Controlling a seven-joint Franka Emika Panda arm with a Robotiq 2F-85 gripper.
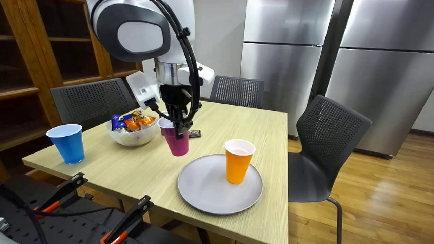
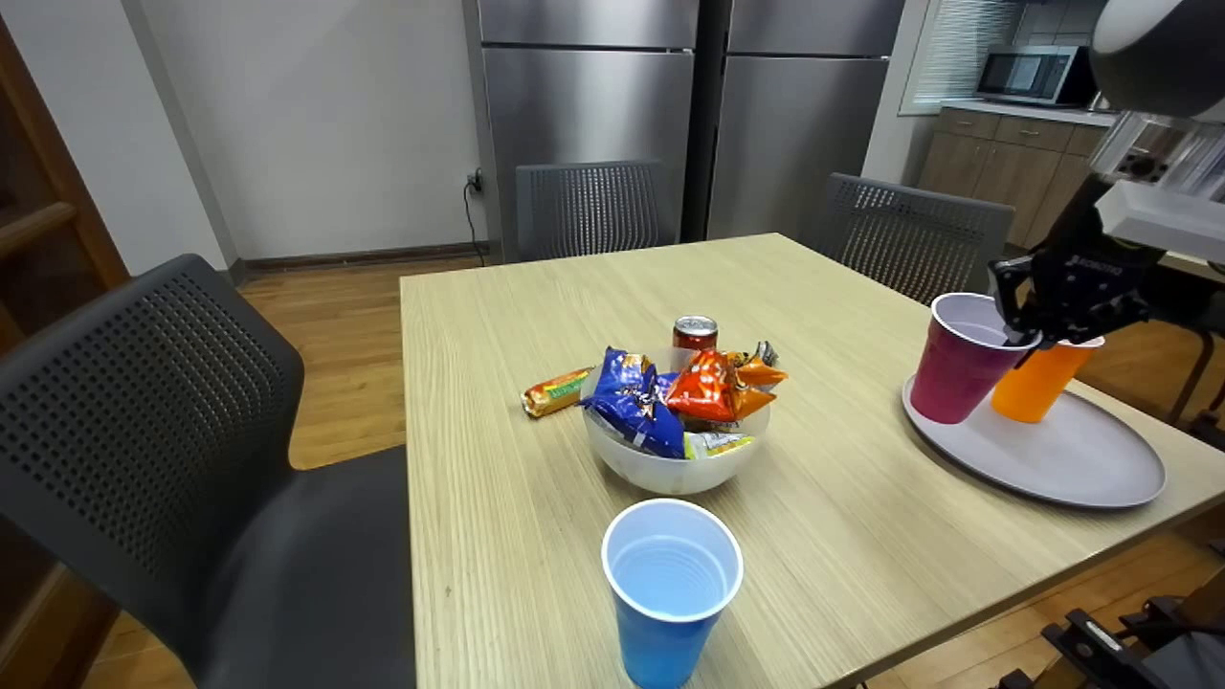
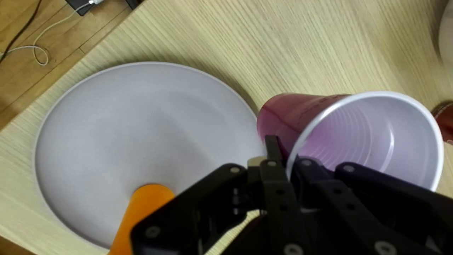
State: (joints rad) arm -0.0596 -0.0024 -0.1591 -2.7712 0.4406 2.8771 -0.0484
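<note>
End effector (image 3: 287,160) pinching purple cup (image 2: 965,368); blue cup (image 1: 69,145) in both exterior views only.

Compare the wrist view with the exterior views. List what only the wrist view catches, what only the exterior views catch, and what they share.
Only the wrist view: a pale looped cable on the floor, and the ridges inside the magenta cup.

Only the exterior views, in both: the blue cup, the snack packets, the steel fridges and the dark chairs.

Shared by all: the gripper pinching the tilted magenta cup's wall, the orange cup, the round gray plate and the wooden table.
</note>
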